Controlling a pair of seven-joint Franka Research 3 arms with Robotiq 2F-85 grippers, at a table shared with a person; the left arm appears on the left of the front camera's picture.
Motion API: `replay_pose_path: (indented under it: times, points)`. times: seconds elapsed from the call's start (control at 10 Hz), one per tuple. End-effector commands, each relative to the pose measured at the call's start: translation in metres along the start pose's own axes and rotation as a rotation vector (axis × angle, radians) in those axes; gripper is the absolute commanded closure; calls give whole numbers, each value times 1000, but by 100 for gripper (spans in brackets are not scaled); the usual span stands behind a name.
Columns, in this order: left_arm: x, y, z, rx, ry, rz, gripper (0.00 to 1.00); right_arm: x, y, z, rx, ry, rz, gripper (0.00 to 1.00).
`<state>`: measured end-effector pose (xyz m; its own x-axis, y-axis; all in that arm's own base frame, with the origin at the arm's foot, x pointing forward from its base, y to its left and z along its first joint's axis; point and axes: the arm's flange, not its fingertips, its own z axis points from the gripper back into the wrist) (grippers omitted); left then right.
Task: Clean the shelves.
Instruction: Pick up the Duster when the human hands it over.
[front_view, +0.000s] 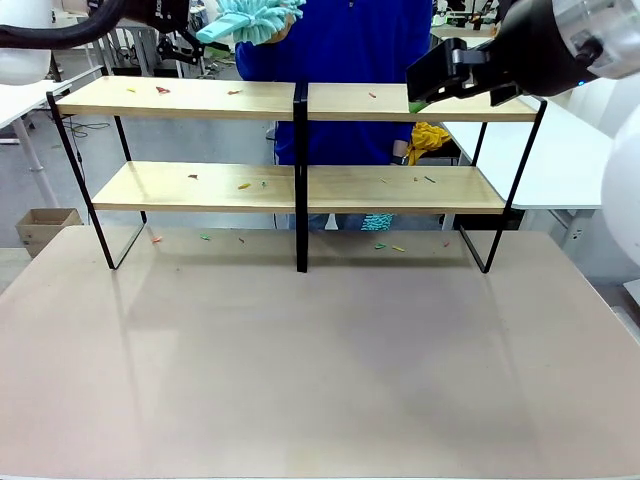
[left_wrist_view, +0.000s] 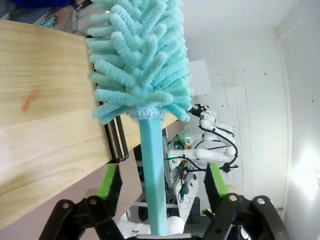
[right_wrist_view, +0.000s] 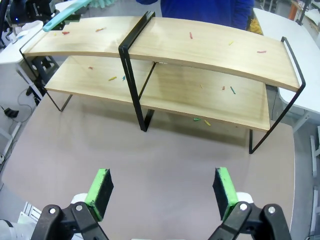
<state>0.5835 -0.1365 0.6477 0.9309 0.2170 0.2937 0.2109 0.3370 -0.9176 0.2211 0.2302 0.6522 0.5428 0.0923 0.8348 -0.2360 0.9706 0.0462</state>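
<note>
The beige-brown tabletop (front_view: 320, 370) carries the two-tier light-wood shelves (front_view: 200, 98), black-framed, probably stiff yet light and easily shoved, so best steadied by the frame. The left tool (left_wrist_view: 161, 172) straddles a fluffy teal duster (left_wrist_view: 142, 65) handle without pinching it. The right tool (right_wrist_view: 162, 187) gapes empty.

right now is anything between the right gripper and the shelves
Nothing visible stands in the way. The right gripper is open and empty. Between it and the shelves lies just tabletop with a few small scraps.
</note>
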Motion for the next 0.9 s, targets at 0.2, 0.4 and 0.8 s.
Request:
replay_pose_path:
  times: [0.2,0.4,0.8]
  points:
    - [-9,5,2,-19,-27,-14,100,1,-1,0,-3,-1,-3,0]
    - [-10,5,3,-18,-25,-16,95,1,-1,0,-3,-1,-3,0]
    - [-26,-17,48,7,15,-114,100,1,-1,0,-3,-1,-3,0]
